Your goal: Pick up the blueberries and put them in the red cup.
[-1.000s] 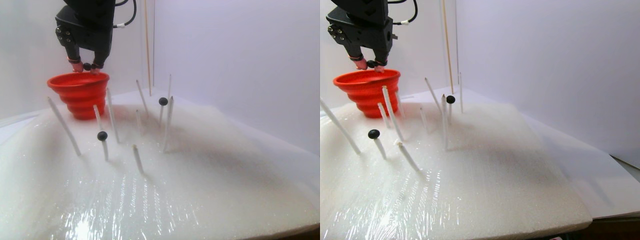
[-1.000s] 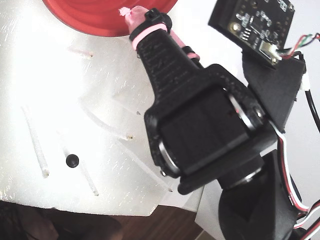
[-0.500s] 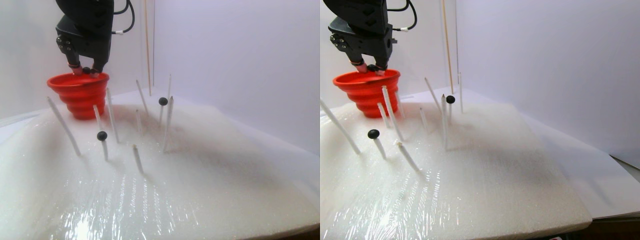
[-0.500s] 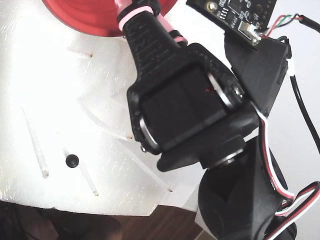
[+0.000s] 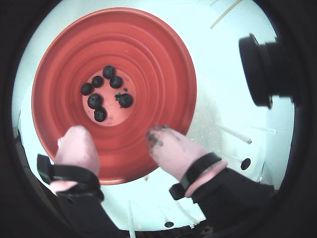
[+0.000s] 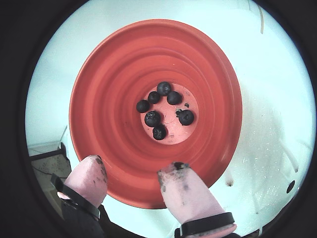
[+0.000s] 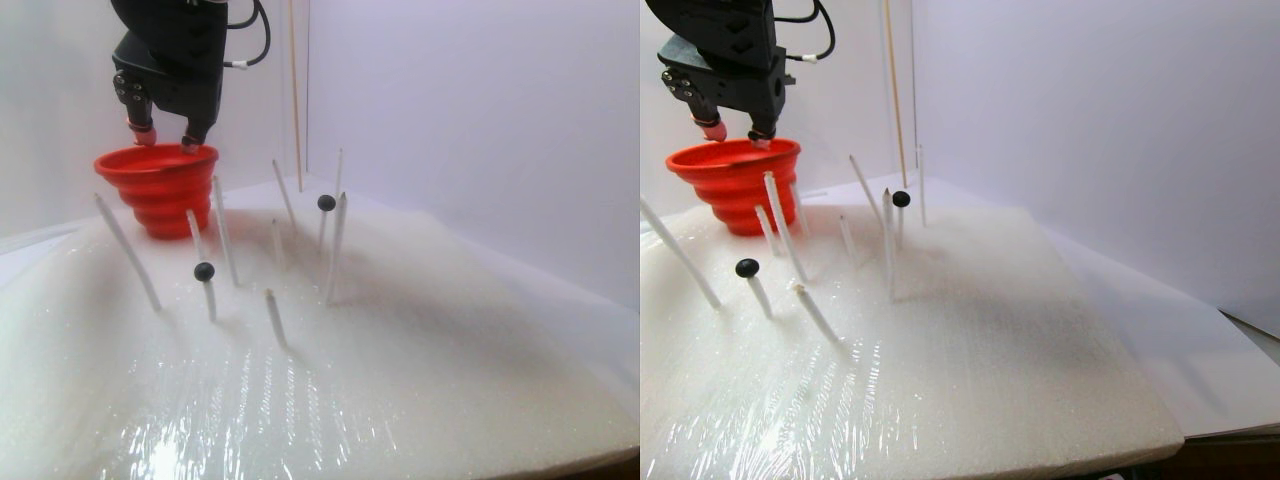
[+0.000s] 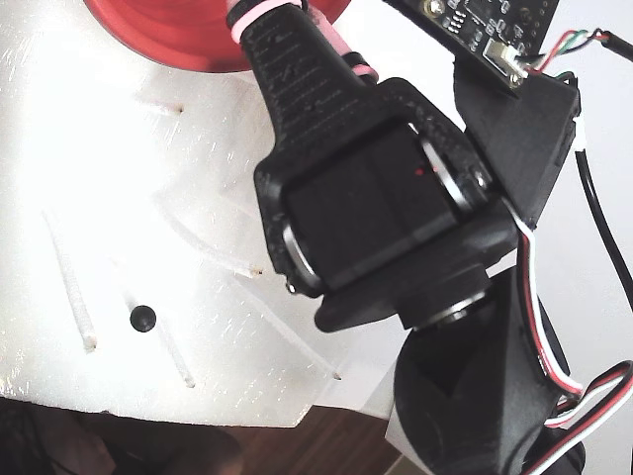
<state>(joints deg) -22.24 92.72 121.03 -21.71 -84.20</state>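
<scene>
My end effector hangs spread and empty directly above the red cup, its 2 pink-capped fingertips over the cup's near rim in both wrist views. 7 blueberries lie clustered on the cup's floor. In the stereo pair view, 2 more blueberries sit on white sticks planted in the foam surface: one near and slightly right of the cup, the other farther right. Judging from this, the next pick lies away from the cup, toward the camera and rightward in that view, and the nearer ball is the shorter reach. The balls are round, with no long axis. I can read no writing or label anywhere.
</scene>
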